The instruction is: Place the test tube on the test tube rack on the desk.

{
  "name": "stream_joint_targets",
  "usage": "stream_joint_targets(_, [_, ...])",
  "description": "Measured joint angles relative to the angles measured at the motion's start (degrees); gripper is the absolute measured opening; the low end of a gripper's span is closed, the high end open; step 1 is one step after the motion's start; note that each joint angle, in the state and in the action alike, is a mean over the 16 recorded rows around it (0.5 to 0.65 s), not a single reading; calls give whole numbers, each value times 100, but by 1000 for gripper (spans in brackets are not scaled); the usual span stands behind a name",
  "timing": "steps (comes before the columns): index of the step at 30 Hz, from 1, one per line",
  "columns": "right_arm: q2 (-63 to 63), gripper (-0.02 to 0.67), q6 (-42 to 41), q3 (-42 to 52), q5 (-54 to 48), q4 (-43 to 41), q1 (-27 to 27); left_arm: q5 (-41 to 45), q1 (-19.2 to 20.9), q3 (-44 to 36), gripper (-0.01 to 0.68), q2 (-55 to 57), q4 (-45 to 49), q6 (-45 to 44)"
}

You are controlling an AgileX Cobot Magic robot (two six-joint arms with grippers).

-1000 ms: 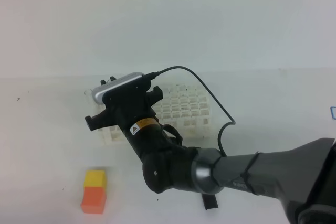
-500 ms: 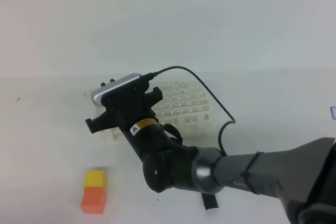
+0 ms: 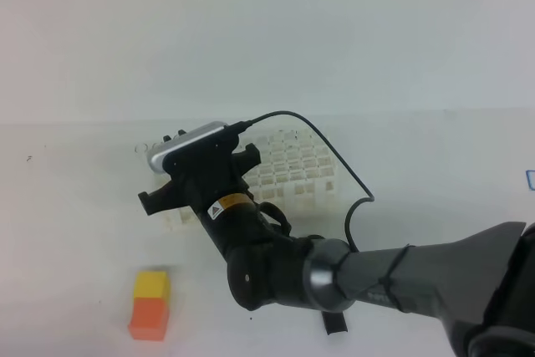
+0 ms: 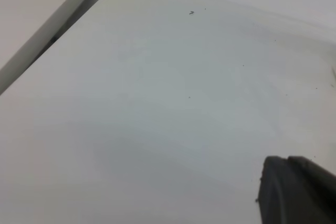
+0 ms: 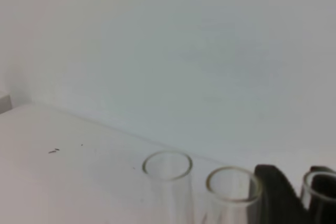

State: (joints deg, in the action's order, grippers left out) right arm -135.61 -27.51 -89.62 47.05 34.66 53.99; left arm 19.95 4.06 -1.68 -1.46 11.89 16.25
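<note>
Test tube (image 5: 319, 192) sits between right hand's (image 5: 294, 195) fingers; yellow warning label (image 3: 219, 204) unreadable.

My surface (image 3: 67, 232) is plain white with tiny dark specks. The grid rack (image 3: 292, 175) is white. At lower left sits a block (image 3: 150, 304), yellow above orange. My arm (image 3: 276, 273) is black.

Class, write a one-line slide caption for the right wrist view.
Three clear tube rims stand in a row before a plain white wall, a dark gripper finger between the right two.
</note>
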Motion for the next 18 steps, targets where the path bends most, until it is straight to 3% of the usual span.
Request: stream_joint_targets(18, [-15,139,-62,0,-50,239,0,4,-1,-4,-1,-8,0,1])
